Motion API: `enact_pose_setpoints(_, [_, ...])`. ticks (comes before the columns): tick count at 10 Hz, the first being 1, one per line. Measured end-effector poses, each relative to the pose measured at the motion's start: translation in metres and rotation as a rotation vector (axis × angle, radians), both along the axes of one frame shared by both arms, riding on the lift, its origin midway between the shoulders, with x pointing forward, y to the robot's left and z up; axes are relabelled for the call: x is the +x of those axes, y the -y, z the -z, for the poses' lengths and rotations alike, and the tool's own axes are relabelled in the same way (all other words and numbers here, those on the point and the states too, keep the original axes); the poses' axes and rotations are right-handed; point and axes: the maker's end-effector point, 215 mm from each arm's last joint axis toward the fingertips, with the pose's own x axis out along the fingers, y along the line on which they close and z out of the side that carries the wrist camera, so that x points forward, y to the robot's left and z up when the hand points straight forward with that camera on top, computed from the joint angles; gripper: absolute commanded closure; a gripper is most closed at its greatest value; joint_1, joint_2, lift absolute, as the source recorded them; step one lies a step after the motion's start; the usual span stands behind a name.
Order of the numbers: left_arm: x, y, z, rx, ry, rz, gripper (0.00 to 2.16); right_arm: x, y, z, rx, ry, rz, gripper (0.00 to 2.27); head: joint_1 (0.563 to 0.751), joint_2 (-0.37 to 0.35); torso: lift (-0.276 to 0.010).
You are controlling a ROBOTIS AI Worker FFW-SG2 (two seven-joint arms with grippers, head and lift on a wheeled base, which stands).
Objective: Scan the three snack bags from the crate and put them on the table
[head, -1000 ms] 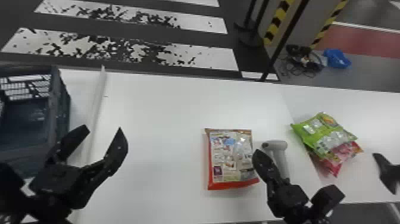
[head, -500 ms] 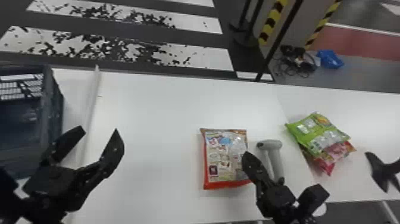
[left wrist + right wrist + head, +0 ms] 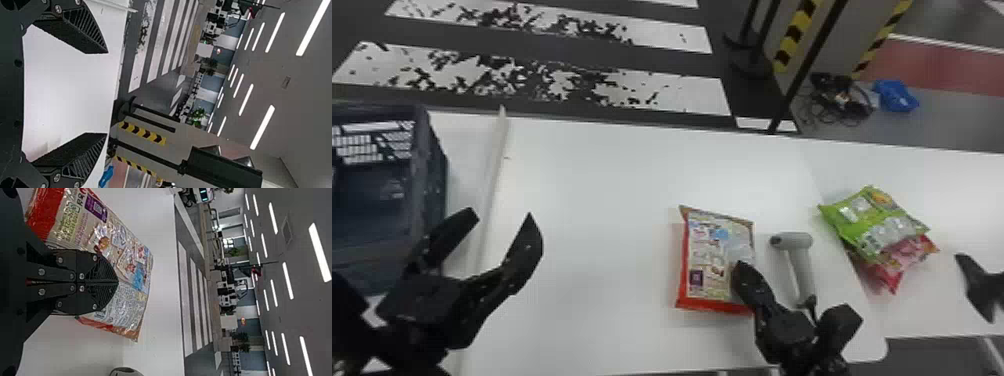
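The left gripper [image 3: 504, 225] stands open beside the dark crate [image 3: 429, 165]; the left gripper [image 3: 106, 93] has nothing between its fingers in its wrist view. The right gripper [image 3: 743, 270] is over the right side of the red-edged snack bag [image 3: 712, 250], which lies label side up. Seen from the wrist, the right gripper [image 3: 117, 282] is shut, with both fingers together above the snack bag [image 3: 127, 260]; whether it touches cannot be told. To the right a green snack bag [image 3: 867, 215] partly covers a red-pink one [image 3: 894, 262].
A grey hand scanner [image 3: 793, 242] lies just right of the red-edged bag. A pale raised strip [image 3: 491, 185] crosses the white table [image 3: 612, 175] beside the crate. Another black part [image 3: 979, 285] shows at the right edge. Posts [image 3: 802, 65] stand beyond the table.
The right gripper has moved left, from beside the red-edged bag to over its right side. The left gripper has stayed about where it was, the red-edged bag has turned slightly clockwise, and the other bags have kept their places.
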Motion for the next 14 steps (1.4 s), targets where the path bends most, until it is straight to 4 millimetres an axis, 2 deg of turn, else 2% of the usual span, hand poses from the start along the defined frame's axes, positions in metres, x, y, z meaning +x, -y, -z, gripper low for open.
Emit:
enact_pose_setpoints(2, [0.0, -0.001, 0.0, -0.001, 0.002, -0.001, 0.14, 0.0, -0.001, 0.013, -0.018, -0.017, -0.006, 2.24, 0.695, -0.187, -0.094])
enact_pose_setpoints(5, [0.0, -0.003, -0.001, -0.001, 0.003, -0.002, 0.14, 0.006, -0.003, 0.009, -0.042, 0.001, -0.025, 2.24, 0.695, -0.18, -0.094])
enact_pose_setpoints(7, [0.0, -0.004, -0.001, 0.0, 0.004, -0.003, 0.14, 0.007, 0.002, -0.009, -0.05, 0.041, -0.032, 2.24, 0.695, -0.184, -0.094])
enact_pose_setpoints(9, [0.001, -0.003, -0.002, -0.002, 0.006, -0.001, 0.14, 0.005, 0.009, -0.049, -0.044, 0.107, -0.035, 2.24, 0.695, -0.194, -0.094])
enact_pose_setpoints(10, [0.001, -0.001, -0.004, -0.003, 0.008, 0.002, 0.14, 0.002, 0.009, -0.069, -0.033, 0.137, -0.042, 2.05, 0.695, -0.2, -0.094])
enact_pose_setpoints(11, [0.002, 0.0, -0.006, -0.004, 0.012, 0.003, 0.14, -0.001, 0.014, -0.089, -0.018, 0.167, -0.038, 0.87, 0.695, -0.207, -0.094])
enact_pose_setpoints(12, [0.002, -0.001, -0.007, -0.002, 0.014, 0.001, 0.14, -0.007, 0.023, -0.109, -0.015, 0.19, -0.024, 0.0, 0.695, -0.22, -0.094])
enact_pose_setpoints(14, [0.001, -0.008, -0.005, 0.004, 0.013, -0.013, 0.14, -0.013, 0.044, -0.137, -0.044, 0.203, 0.003, 0.05, 0.695, -0.242, -0.094])
